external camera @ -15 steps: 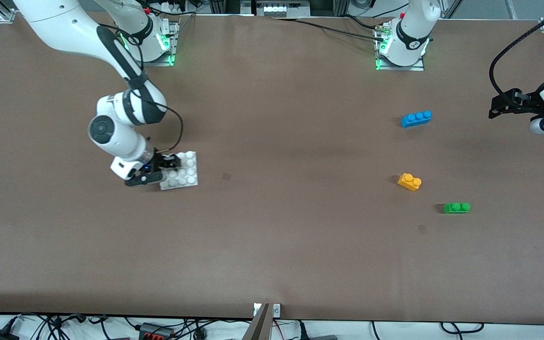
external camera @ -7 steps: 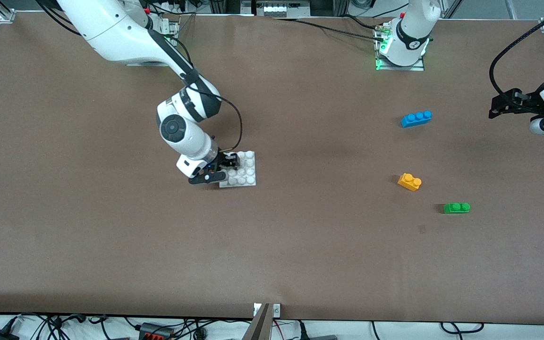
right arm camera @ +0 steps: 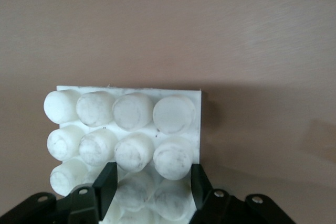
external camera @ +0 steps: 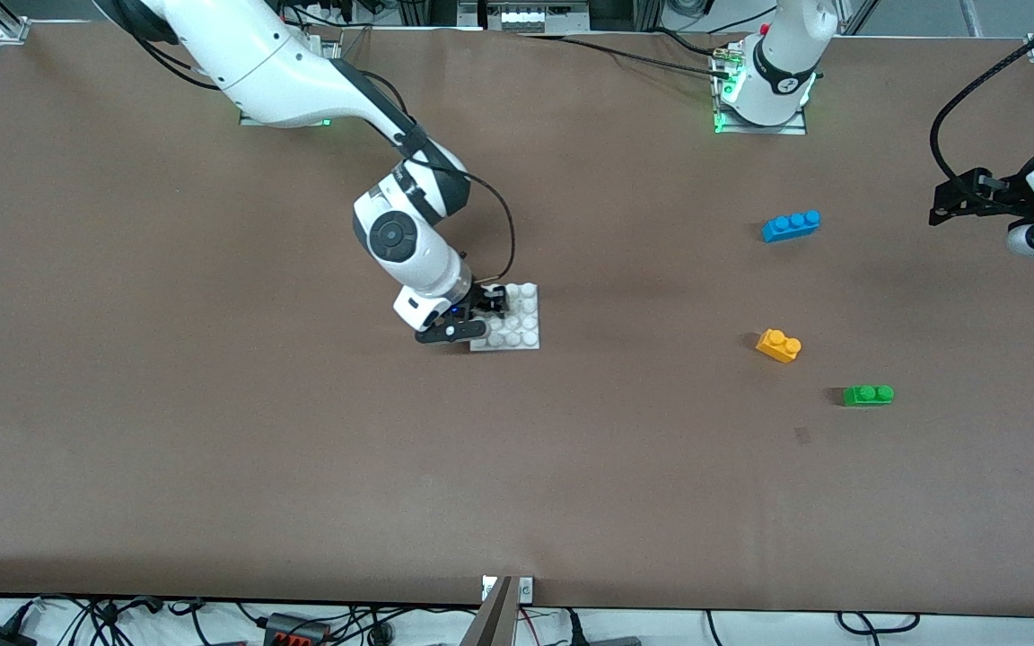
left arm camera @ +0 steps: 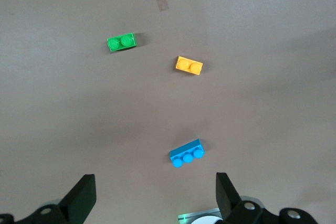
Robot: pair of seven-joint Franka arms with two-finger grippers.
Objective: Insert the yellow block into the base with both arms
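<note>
Right gripper (external camera: 487, 316) at mid-desk, jaws clamped on the base (external camera: 517, 325). Left gripper (left arm camera: 152, 195) waits high over the desk at the left arm's end, jaws apart. Yellow block (external camera: 778, 345) lies toward that end, between blue brick (external camera: 791, 225) and green brick (external camera: 868, 395).

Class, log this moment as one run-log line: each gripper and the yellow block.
right gripper: shut on base | left gripper: open, waiting above blue brick | yellow block: on table, untouched

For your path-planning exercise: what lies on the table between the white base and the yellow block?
Nothing: the front view shows only bare brown table between the base, held by the right gripper, and the yellow block.
</note>
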